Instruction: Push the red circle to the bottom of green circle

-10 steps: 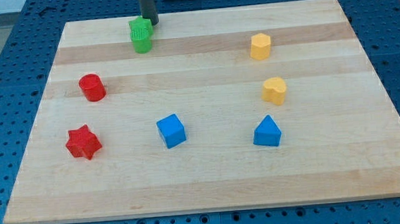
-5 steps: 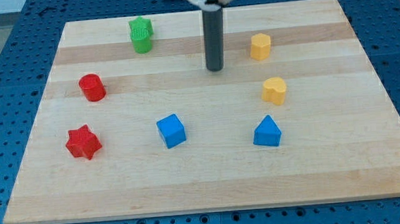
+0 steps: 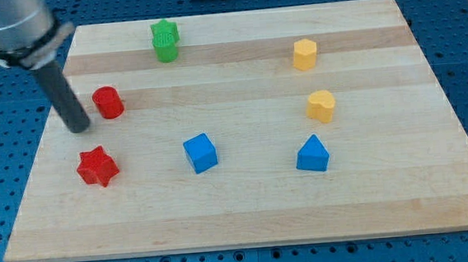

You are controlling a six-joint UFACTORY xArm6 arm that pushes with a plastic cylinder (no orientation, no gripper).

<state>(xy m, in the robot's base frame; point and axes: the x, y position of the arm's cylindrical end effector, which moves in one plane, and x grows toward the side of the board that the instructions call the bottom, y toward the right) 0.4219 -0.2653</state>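
At the left of the frame, you see my tip [image 3: 78, 128], the lower end of the straight dark rod, resting on the pale wooden board [image 3: 248, 212] just left of the small red circle block [image 3: 108, 102], near it though you cannot tell whether they touch; the rod has no fingers, so nothing is grasped. The green circle block [image 3: 165, 47] sits well apart in the upper left, touching the green star block [image 3: 163, 29] just above it. Below my tip lies the red star block [image 3: 97, 166], with the blue cube [image 3: 200, 152] and blue triangular block [image 3: 312, 154] along the lower middle and two yellow blocks [image 3: 305, 54] [image 3: 321, 106] at the right.
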